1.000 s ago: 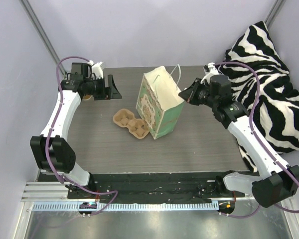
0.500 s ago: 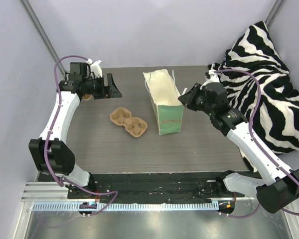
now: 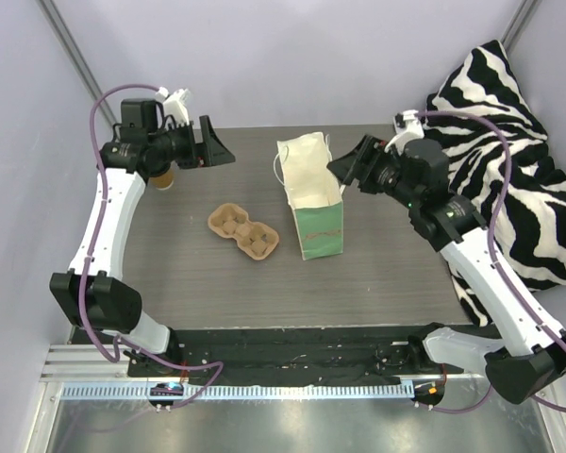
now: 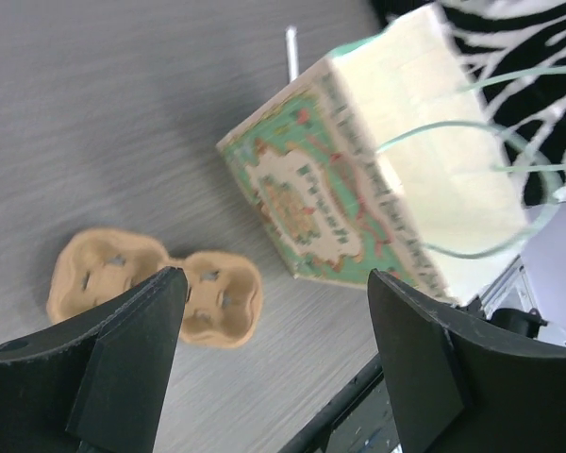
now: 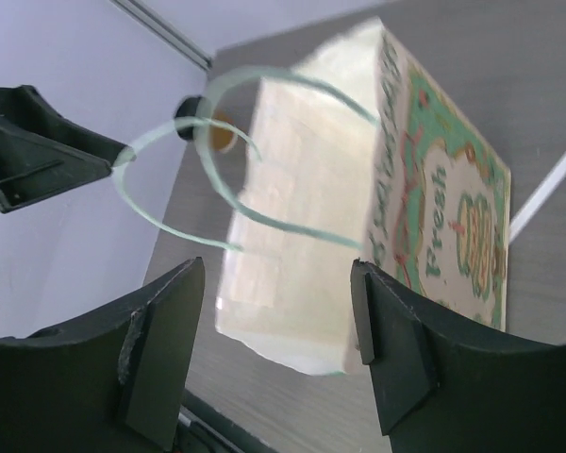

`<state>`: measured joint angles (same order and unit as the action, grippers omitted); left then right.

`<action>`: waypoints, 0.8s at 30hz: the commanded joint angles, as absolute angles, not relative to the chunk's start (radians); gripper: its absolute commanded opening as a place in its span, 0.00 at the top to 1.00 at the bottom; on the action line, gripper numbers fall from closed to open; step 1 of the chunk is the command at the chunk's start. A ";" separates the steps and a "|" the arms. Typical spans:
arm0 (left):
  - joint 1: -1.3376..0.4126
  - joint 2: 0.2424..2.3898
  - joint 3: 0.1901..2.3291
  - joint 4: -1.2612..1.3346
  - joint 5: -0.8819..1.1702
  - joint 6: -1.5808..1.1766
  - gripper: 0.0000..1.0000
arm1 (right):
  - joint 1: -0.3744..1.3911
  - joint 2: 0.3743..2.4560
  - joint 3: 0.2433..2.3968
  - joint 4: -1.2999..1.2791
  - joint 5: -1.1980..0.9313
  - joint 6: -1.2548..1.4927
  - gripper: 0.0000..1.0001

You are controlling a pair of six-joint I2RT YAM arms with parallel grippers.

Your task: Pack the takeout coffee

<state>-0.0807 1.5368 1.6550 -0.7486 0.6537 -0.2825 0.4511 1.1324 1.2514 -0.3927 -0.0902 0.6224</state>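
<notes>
paper bag: mint-green; it stood upright with its mouth open near the middle of the surface.
cup carrier: brown moulded pulp with two wells; it lay just left of the paper bag, and we saw a gap between them.
takeout coffee: it stood at the far left corner of the surface, outside the paper bag and well apart from it, partly hidden by the left arm.
left gripper: raised above the surface near the takeout coffee, jaws spread wide; we saw nothing between them.
right gripper: at the upper right rim of the paper bag, jaws apart and clamping nothing; we could not tell whether it touched the rim.
cushion: zebra-striped, at the right edge of the surface.
</notes>
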 commanded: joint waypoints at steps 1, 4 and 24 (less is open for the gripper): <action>-0.126 1.502 1.787 -0.712 0.704 -0.324 0.17 | 0.457 1.160 1.396 -0.379 -0.072 0.480 0.28; -0.190 1.528 1.854 -0.732 0.689 -0.316 0.17 | 0.457 1.209 1.471 -0.376 -0.084 0.450 0.28; -0.420 1.701 2.006 -0.830 0.534 -0.206 0.34 | 0.451 1.371 1.606 -0.413 -0.135 0.413 0.69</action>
<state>-0.4129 1.7138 1.9785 -0.8200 0.5503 -0.2272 0.4507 1.3861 1.5536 -0.4294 -0.1265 0.4206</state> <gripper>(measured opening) 0.685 0.337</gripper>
